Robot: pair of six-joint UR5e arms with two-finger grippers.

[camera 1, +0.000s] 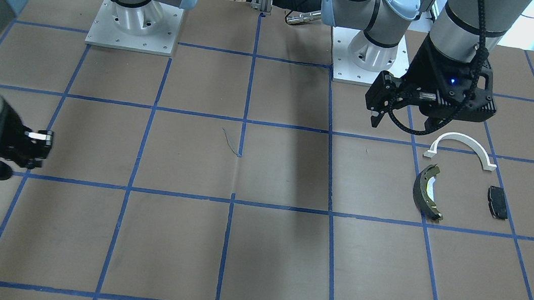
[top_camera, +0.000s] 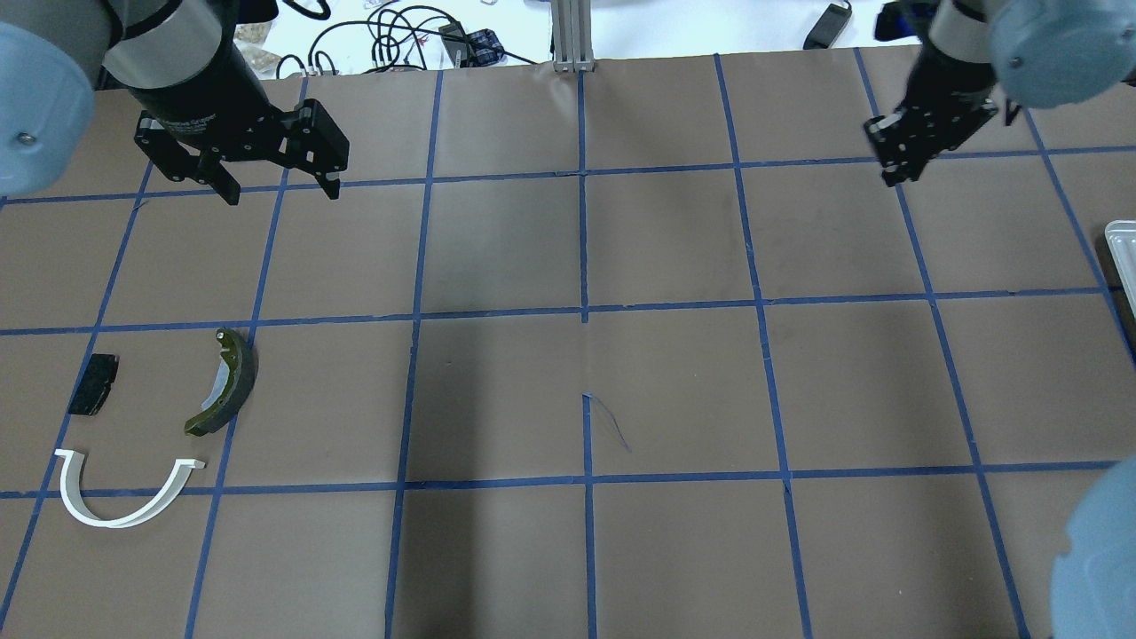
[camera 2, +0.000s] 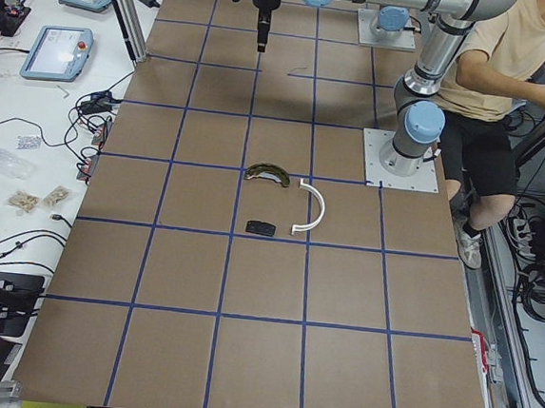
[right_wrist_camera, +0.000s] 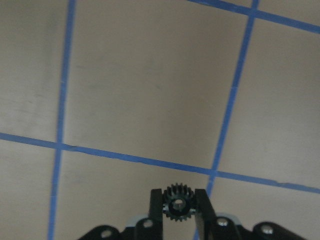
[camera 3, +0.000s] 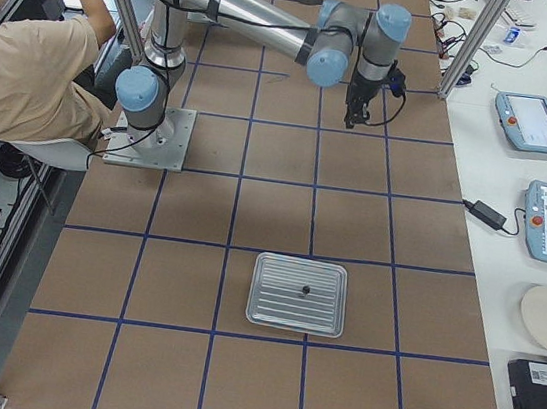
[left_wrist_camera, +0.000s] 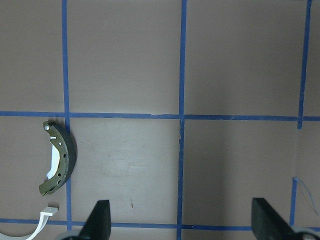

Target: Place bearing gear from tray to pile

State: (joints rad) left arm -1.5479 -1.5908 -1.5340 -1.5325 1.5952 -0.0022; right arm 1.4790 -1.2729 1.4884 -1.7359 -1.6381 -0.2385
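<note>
My right gripper (right_wrist_camera: pixel 178 205) is shut on the bearing gear (right_wrist_camera: pixel 178 203), a tiny black toothed ring with a centre hole, held above bare table. This gripper also shows in the overhead view (top_camera: pixel 892 173) at the far right. The pile lies at the table's left end: a white half-ring arch (top_camera: pixel 111 523), a dark curved brake shoe (top_camera: pixel 226 382) and a small black pad (top_camera: pixel 93 383). My left gripper (top_camera: pixel 284 191) is open and empty, hovering beyond the pile. Its wrist view shows the brake shoe (left_wrist_camera: pixel 62 162).
A ribbed metal tray (camera 3: pixel 260 304) sits near the table's right end, with one small black part (camera 3: pixel 304 290) on it. Its corner shows in the overhead view (top_camera: pixel 1120 235). A person (camera 2: pixel 498 81) sits behind the robot bases.
</note>
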